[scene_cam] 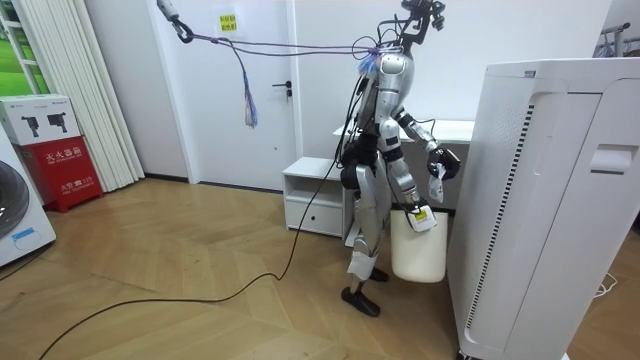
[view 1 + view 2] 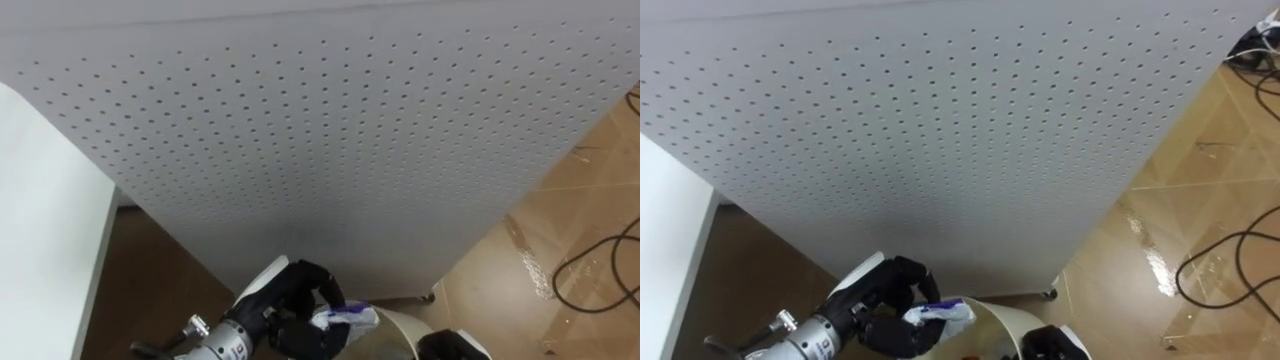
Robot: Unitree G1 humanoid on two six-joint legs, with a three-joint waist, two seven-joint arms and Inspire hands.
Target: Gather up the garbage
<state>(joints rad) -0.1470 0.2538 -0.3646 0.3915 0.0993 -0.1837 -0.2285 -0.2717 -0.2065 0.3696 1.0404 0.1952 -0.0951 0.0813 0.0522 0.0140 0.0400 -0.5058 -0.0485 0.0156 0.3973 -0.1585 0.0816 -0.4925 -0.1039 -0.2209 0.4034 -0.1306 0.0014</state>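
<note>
My left hand [image 2: 295,300] comes in from the lower left, its dark fingers curled round a crumpled white and purple wrapper [image 2: 345,318]. The wrapper hangs just over the rim of a white bin [image 2: 400,325] at the bottom edge. A dark part of my right hand [image 2: 450,347] pokes in beside the bin's rim, its fingers hidden. In the room view I stand at the bin [image 1: 418,250]. There my left hand [image 1: 447,160] is raised with the wrapper [image 1: 436,185] dangling from it, and my right hand [image 1: 420,215] is low by the bin's top.
A tall white unit with a perforated side [image 2: 330,130] stands right in front of me. A white tabletop [image 2: 40,230] lies at my left. A dark cable [image 2: 600,270] loops on the wooden floor at my right. A low white cabinet [image 1: 315,195] stands behind me.
</note>
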